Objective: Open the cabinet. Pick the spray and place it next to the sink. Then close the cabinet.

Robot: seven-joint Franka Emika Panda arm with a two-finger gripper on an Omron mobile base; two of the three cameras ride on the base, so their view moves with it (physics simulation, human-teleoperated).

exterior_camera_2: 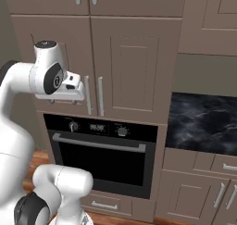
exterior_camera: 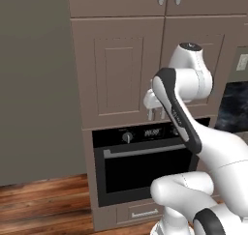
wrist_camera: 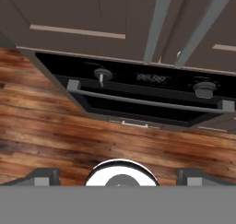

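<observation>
the cabinet has both doors shut, its two silver bar handles side by side at the centre seam right above the black oven. free space left of it, just bare wall and wood floor. arm's elbowed up, pincer level with the handles' lower ends, jaws wide apart and holding nothing. hand view looks down past the handles to the oven knobs. right base view adds a dark marble counter.
</observation>
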